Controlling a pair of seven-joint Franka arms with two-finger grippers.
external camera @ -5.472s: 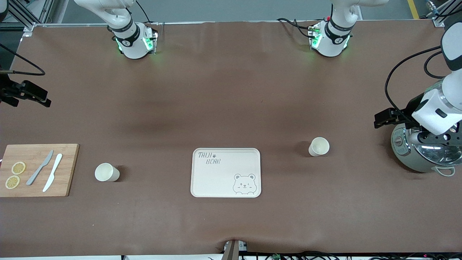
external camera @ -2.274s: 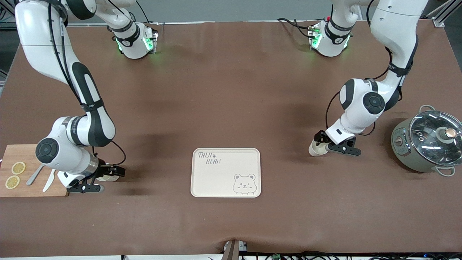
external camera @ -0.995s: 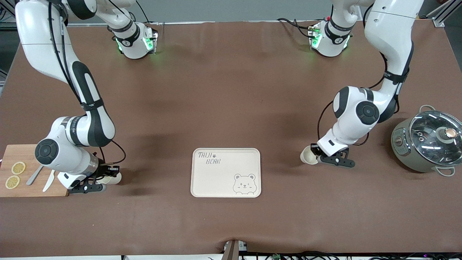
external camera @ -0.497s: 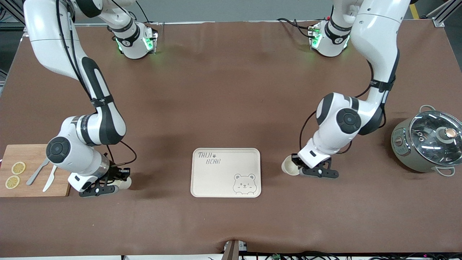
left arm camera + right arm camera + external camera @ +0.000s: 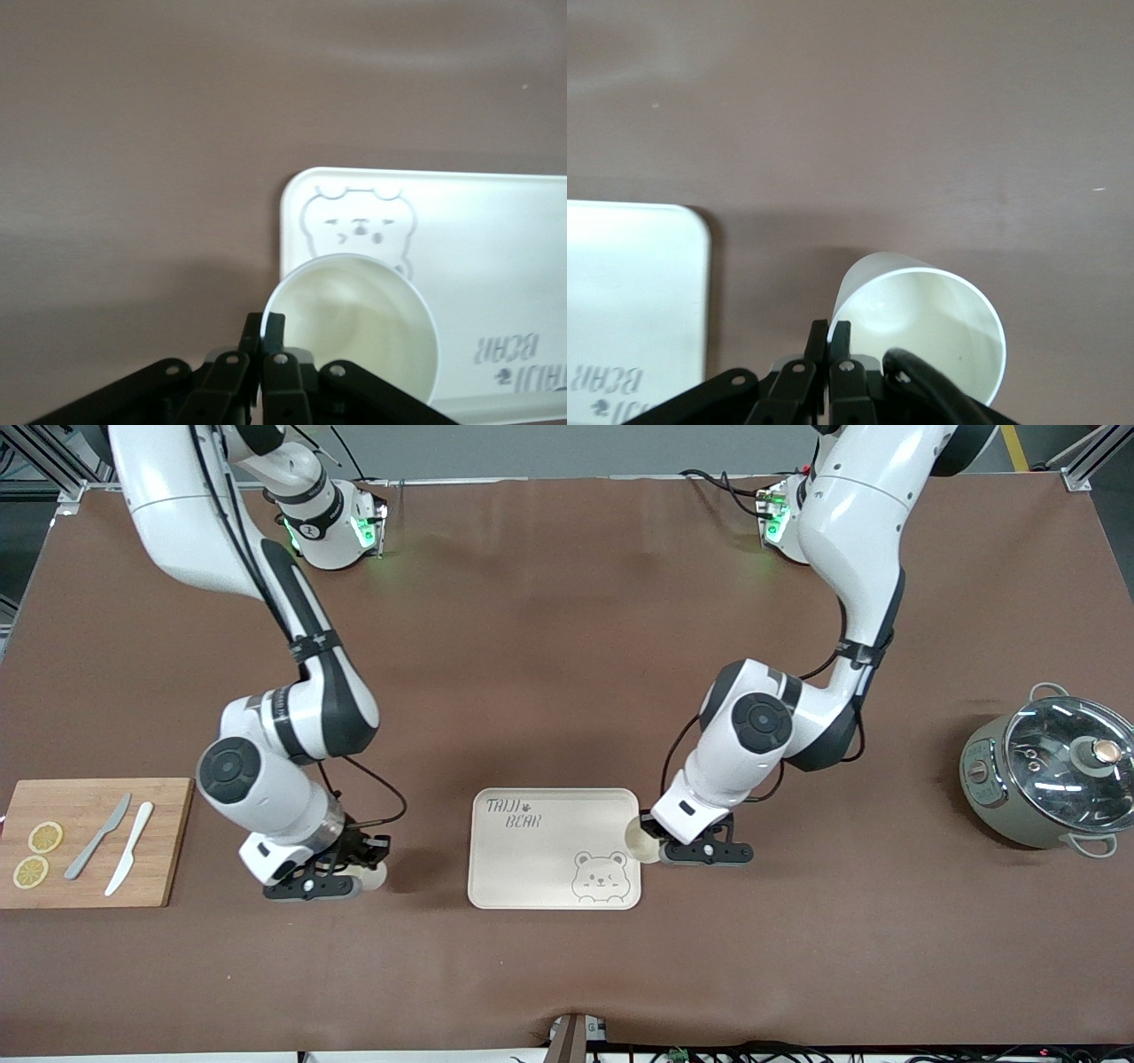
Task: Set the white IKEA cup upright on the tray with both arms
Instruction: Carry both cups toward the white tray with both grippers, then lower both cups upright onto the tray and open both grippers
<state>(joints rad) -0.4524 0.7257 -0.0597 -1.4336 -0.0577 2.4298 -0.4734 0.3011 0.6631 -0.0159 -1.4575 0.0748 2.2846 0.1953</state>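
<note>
My left gripper (image 5: 653, 841) is shut on the rim of a white cup (image 5: 640, 841) and holds it over the edge of the cream "TAIJI BEAR" tray (image 5: 549, 850), beside the bear drawing. In the left wrist view the fingers (image 5: 263, 329) pinch the cup's wall (image 5: 354, 328) above the tray (image 5: 496, 230). My right gripper (image 5: 365, 866) is shut on the rim of a second white cup (image 5: 374, 875), low over the brown table between the cutting board and the tray. The right wrist view shows that cup (image 5: 921, 323) and the tray's corner (image 5: 629, 292).
A wooden cutting board (image 5: 168, 841) with two knives and lemon slices lies at the right arm's end. A lidded steel pot (image 5: 1045, 779) stands at the left arm's end. A brown mat covers the table.
Both arms have carried their cups toward the tray. The left cup has moved from the bare table to over the tray's edge. The right cup has moved away from the cutting board.
</note>
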